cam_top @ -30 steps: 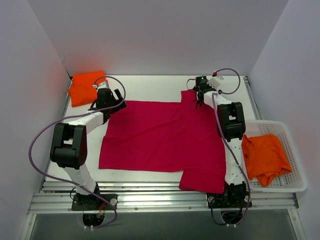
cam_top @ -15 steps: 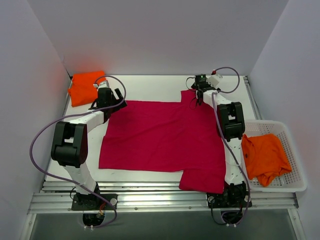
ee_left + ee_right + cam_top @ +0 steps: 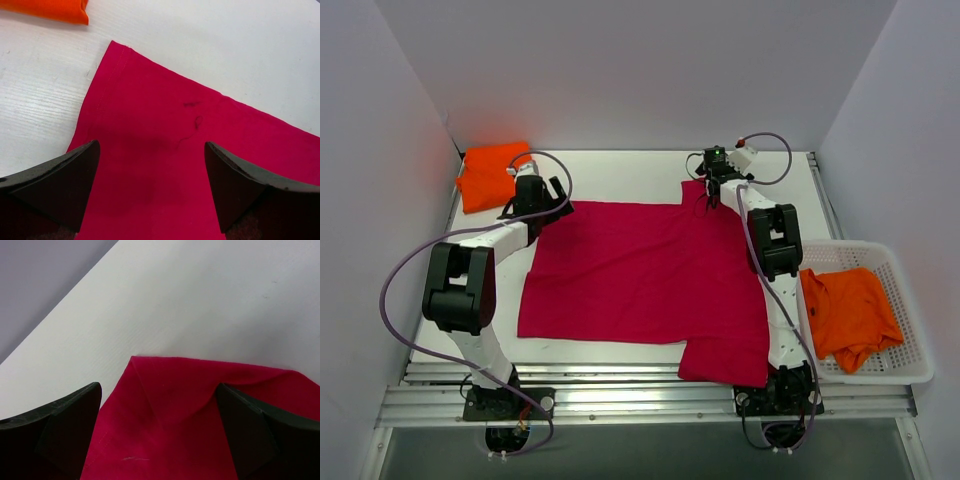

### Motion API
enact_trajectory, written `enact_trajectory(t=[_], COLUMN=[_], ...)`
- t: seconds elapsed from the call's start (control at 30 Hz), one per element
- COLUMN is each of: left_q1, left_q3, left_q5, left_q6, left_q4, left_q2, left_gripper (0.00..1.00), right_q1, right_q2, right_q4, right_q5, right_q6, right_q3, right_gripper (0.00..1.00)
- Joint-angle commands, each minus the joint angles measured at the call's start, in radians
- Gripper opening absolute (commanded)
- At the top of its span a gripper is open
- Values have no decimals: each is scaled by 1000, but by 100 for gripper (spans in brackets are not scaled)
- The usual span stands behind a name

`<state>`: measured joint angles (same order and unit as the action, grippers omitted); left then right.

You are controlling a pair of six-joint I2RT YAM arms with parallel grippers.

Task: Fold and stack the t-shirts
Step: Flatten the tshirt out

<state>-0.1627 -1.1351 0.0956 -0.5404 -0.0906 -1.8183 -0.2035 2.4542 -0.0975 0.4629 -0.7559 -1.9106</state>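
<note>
Mostly smooth, the crimson-pink cloth t-shirt (image 3: 640, 280) lies spread flat.

No legible text or labels anywhere.

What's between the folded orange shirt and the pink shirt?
Just bare white table, as the left wrist view shows. From above, the left end effector hangs over that gap.
</note>
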Motion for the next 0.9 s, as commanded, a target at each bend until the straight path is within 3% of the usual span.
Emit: enact_trajectory(t=[0.0,0.33,0.87], left_q1=[0,-1,-1], left_q3=[-46,-51,-58], left_q5=[13,19,41], left_q6=[13,14,25], left_q4=[-44,-43,-32], left_q2=[-9,-22,-33], left_gripper=[95,94,94], right_q1=[7,18,147], right_q2=[35,5,126], right_q4=[24,1,-8], right_q5=[-1,13,-49], right_q6=[-6,4,-11], right_q3=[-47,-31,-277], right_gripper=[95,95,95])
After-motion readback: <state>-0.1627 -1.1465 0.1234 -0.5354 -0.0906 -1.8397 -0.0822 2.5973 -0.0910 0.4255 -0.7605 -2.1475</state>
